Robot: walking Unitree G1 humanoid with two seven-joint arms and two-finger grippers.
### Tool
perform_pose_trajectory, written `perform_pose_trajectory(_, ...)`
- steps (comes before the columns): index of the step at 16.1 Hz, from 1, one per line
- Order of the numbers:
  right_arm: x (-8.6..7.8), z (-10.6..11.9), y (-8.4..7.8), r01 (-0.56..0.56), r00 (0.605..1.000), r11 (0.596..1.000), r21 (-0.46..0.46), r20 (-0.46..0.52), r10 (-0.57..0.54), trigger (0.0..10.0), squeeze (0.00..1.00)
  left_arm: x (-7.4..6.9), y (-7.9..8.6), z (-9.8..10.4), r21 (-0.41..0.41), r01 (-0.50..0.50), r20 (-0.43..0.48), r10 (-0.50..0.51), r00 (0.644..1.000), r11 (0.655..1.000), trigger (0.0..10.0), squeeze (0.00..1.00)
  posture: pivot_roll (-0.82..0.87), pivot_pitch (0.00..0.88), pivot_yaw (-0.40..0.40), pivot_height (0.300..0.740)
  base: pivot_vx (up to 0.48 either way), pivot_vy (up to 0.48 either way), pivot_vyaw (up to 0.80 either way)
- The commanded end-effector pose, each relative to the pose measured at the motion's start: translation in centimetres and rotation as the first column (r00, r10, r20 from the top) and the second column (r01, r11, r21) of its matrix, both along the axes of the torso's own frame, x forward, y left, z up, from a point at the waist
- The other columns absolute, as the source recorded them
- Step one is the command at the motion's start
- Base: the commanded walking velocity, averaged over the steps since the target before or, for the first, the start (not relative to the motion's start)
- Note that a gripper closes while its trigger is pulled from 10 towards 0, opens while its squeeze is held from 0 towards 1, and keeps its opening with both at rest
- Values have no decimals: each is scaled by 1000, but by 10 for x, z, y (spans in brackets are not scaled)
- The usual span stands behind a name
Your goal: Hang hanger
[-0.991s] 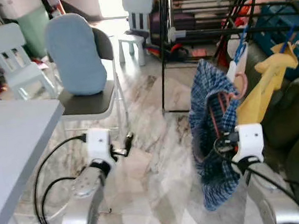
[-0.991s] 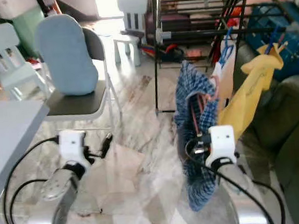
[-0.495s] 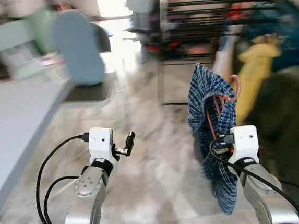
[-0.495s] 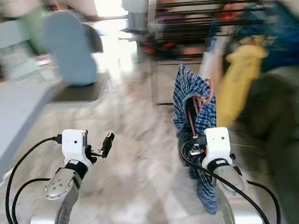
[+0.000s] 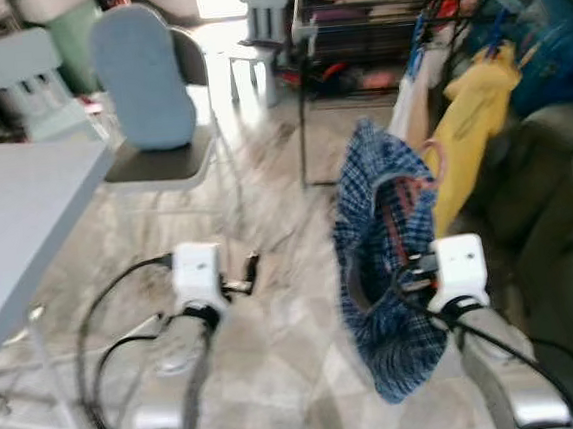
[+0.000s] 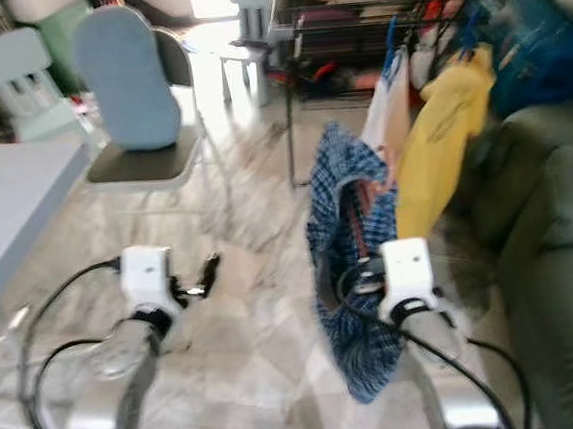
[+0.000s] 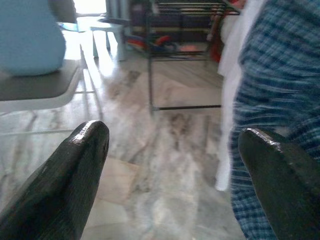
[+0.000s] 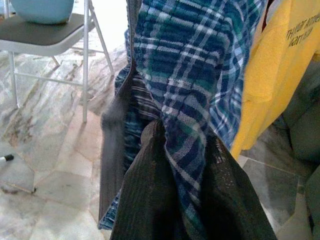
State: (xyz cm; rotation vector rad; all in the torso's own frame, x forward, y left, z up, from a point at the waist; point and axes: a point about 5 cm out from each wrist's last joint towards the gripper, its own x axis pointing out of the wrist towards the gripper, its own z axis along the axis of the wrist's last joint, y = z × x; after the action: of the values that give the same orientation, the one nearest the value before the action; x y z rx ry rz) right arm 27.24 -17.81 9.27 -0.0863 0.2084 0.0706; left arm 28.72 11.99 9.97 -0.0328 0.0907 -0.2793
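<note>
At near right, the right hand (image 5: 412, 272) pinches a limp, light plaid shirt (image 5: 386, 266) on its stiff hanger (image 5: 406, 199), best held by the frame; left hand (image 7: 172, 165) spread.

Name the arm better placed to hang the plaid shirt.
Right. Its end effector is shut on the plaid shirt beside the rack; the left end effector is open, empty and farther off.

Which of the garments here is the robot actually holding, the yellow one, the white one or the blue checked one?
The blue checked shirt, pinched in the right gripper. The yellow garment and white one hang on the rack behind it.
</note>
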Motion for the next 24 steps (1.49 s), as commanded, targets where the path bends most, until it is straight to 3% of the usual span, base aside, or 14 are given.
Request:
perform_pose_trajectory(1,4,8,6,-29,999,1000,1,41,29,10000,0,1,7,-1,20,-20,-4,20,1000,1000,10000,0,-180,83,41,740,0,0,0)
perform_pose_trajectory(5,10,15,20,-100,992,995,-29,76,102,10000,0,3,6,-5,-30,-37,-45,36,998,999,10000,0,-191,89,39,740,0,0,517)
perform_pose_trajectory(10,10,15,25,-115,990,993,-23,77,116,10000,0,6,10,-1,-34,-41,-23,40,999,999,10000,0,-192,104,35,740,0,0,800)
perform_pose_trajectory(21,7,12,28,-136,988,990,-26,71,137,10000,0,12,9,-1,-3,-19,-13,19,1000,1000,10000,0,-192,106,27,740,0,0,800)
perform_pose_trajectory(24,8,12,26,-144,987,989,-38,70,146,10000,0,9,1,-4,-8,6,-19,-7,1000,1000,10000,0,-194,101,25,740,0,0,800)
